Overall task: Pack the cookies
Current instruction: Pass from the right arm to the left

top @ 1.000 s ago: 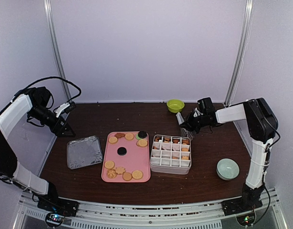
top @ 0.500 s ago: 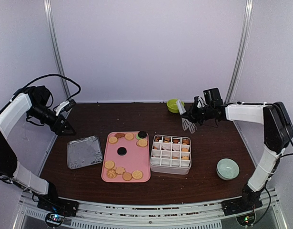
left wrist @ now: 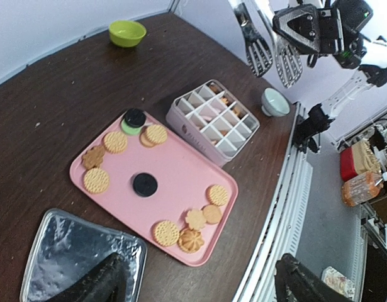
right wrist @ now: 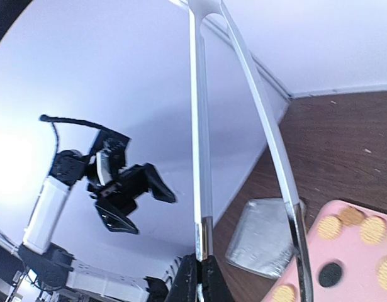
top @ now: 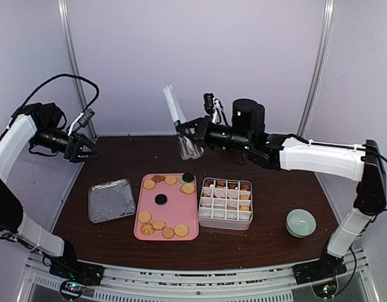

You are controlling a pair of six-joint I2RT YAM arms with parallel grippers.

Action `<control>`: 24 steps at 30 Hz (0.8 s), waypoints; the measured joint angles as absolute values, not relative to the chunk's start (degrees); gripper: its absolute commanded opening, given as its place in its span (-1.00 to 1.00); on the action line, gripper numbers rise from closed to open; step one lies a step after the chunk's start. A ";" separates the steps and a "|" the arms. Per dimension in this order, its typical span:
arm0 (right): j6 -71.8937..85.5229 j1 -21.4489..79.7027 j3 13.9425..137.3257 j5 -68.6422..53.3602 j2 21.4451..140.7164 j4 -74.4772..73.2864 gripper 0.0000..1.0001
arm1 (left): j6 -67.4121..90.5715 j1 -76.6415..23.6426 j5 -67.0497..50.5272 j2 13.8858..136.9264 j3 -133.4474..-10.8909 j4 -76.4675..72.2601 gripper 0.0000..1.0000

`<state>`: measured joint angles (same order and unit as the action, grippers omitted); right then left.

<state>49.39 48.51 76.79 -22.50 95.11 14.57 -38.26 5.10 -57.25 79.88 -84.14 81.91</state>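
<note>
The cookies (top: 162, 226) lie on a pink tray (top: 174, 211): tan round and flower-shaped ones along its far and near ends, and a black one (top: 160, 199) in the middle. More cookies sit in the far cells of a white divided box (top: 226, 217). My right gripper (top: 193, 129) is shut on the metal tongs (top: 175, 108) and holds them in the air beyond the tray; in the right wrist view my gripper (right wrist: 197, 264) pinches one arm of the tongs (right wrist: 198, 126). My left gripper (top: 87, 151) is open and empty at the far left, and the left wrist view (left wrist: 199, 289) shows the tray (left wrist: 180, 189) below it.
A foil tray (top: 111, 200) lies left of the pink tray. A pale green bowl (top: 301, 222) stands at the near right. A lime bowl (left wrist: 127, 31) stands at the back. The right arm (top: 306, 154) stretches across the back of the table.
My right arm swung left and up with the tongs, from beside the lime bowl to above the far side of the pink tray. My left gripper rose slightly.
</note>
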 measured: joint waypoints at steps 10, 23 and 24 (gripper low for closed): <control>49.32 59.42 99.53 -13.26 113.69 30.74 -1.00 | -41.60 0.38 -68.64 80.34 -86.85 87.77 0.60; 49.21 62.78 107.04 -10.22 121.73 35.18 -1.00 | -41.12 -3.84 -75.29 80.34 -87.85 88.12 0.49; 49.15 62.78 107.20 -10.24 121.73 35.33 -1.00 | -40.07 -4.25 -75.37 80.34 -87.85 87.24 0.49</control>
